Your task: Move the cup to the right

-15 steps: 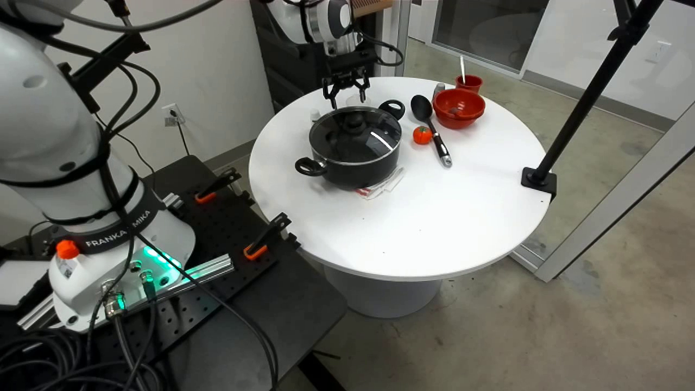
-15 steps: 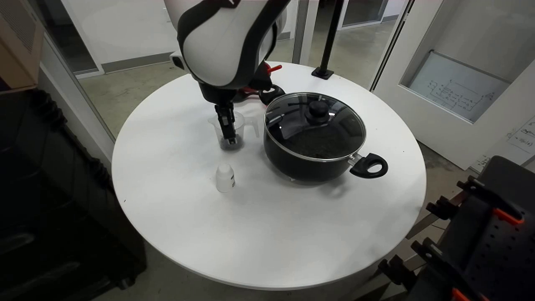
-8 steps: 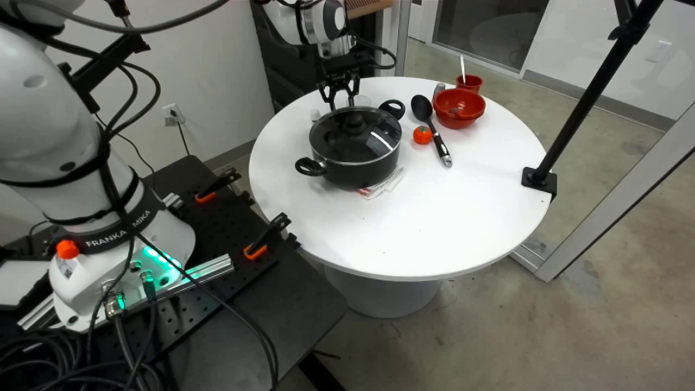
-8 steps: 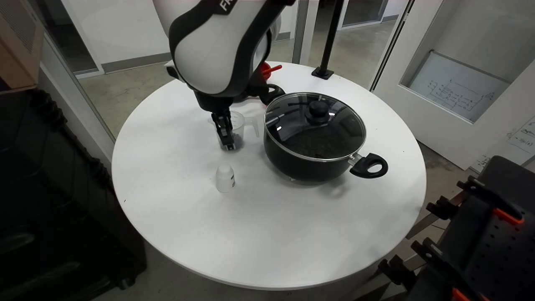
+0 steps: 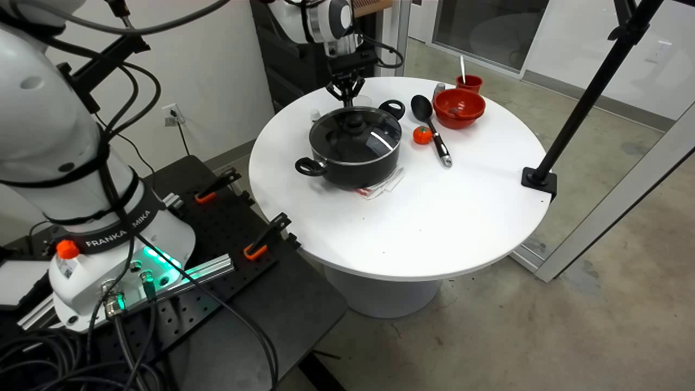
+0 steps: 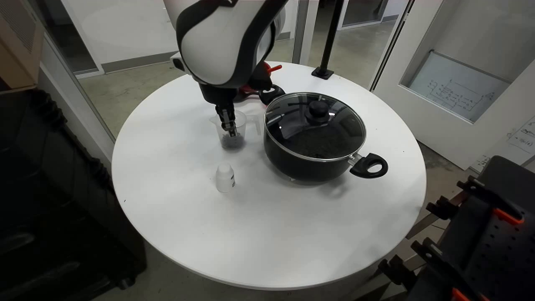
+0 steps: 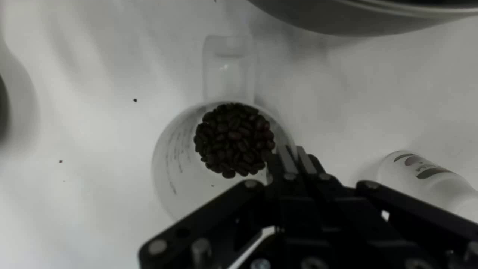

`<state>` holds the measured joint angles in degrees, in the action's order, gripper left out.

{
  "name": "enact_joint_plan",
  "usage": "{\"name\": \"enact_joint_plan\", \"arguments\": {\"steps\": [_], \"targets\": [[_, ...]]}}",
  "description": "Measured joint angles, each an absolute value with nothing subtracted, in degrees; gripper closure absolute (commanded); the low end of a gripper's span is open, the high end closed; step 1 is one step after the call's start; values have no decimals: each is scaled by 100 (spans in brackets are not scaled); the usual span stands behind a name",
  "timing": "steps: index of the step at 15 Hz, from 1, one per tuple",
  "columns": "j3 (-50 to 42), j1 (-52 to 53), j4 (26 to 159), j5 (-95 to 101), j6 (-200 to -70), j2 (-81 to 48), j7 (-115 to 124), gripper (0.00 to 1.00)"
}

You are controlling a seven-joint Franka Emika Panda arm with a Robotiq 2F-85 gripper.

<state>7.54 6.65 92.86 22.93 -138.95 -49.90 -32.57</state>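
The end effector [image 7: 297, 160] clenches the wall of the clear measuring cup [image 7: 183, 157], which holds coffee beans [image 7: 234, 140] and is upright beside the lidded black pot [image 6: 313, 131], near a white bottle [image 6: 225, 179].

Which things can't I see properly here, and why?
Clear cup: gripper covers part, wrist view; black pot hides its lower part, in an exterior view.
The black pot: cut off by the wrist view's top edge.
Little white container: writing too blurred to read, wrist view.
White cloth or paper: the pot covers part, in an exterior view.
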Motion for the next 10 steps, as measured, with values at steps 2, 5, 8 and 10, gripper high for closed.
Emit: {"name": "enact_joint_plan", "arguments": {"steps": [2, 5, 8, 10], "targets": [[724, 619, 9203, 2290, -13898, -4986, -3247, 99], [670, 552, 9048, 2289, -13915, -4933, -3239, 99], [662, 496, 8894, 2289, -13911, -4816, -3240, 99], [668, 485, 8786, 2281, -13854, -4703, -3264, 99]]}}
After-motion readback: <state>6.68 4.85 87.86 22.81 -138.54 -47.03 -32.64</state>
